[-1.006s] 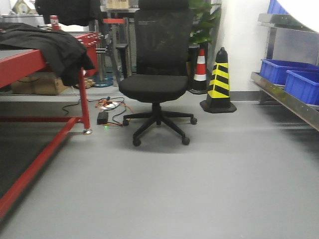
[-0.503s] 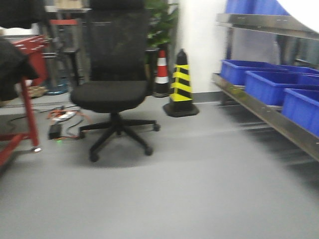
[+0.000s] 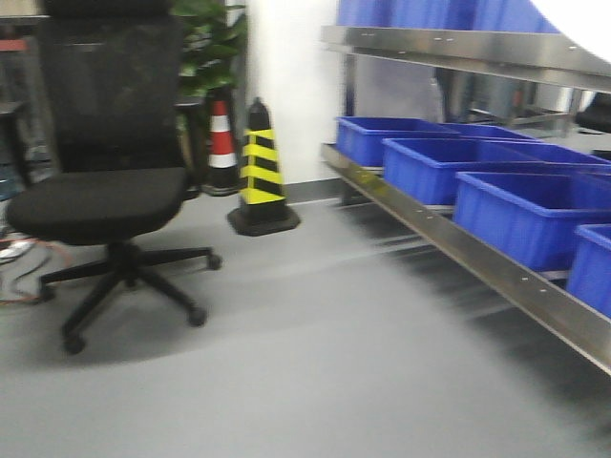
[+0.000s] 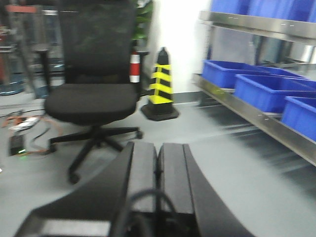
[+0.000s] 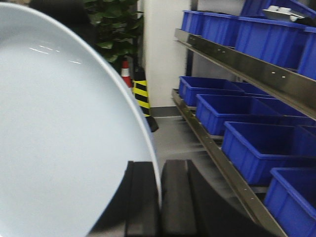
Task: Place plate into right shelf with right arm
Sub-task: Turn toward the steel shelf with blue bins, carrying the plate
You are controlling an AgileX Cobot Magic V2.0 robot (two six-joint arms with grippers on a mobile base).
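The glossy white plate (image 5: 59,128) fills the left of the right wrist view, held on edge. My right gripper (image 5: 159,170) is shut on its rim, one finger on each side. A corner of the plate (image 3: 582,19) shows at the top right of the front view. The right shelf (image 3: 458,243), a steel rack with blue bins (image 3: 520,210), runs along the right side; its rails (image 5: 237,57) and bins also show beyond the plate. My left gripper (image 4: 158,150) is shut with nothing in it, above the grey floor.
A black office chair (image 3: 100,191) stands at the left on the grey floor. A black-and-yellow cone (image 3: 261,172) and a red-and-white cone (image 3: 221,143) stand by the white wall. A potted plant (image 3: 205,43) is behind them. Cables (image 4: 27,131) lie on the floor.
The view has swung to the right: the red table has left the frame, the chair and cones have slid left, and the steel shelf with blue bins now fills the right side.
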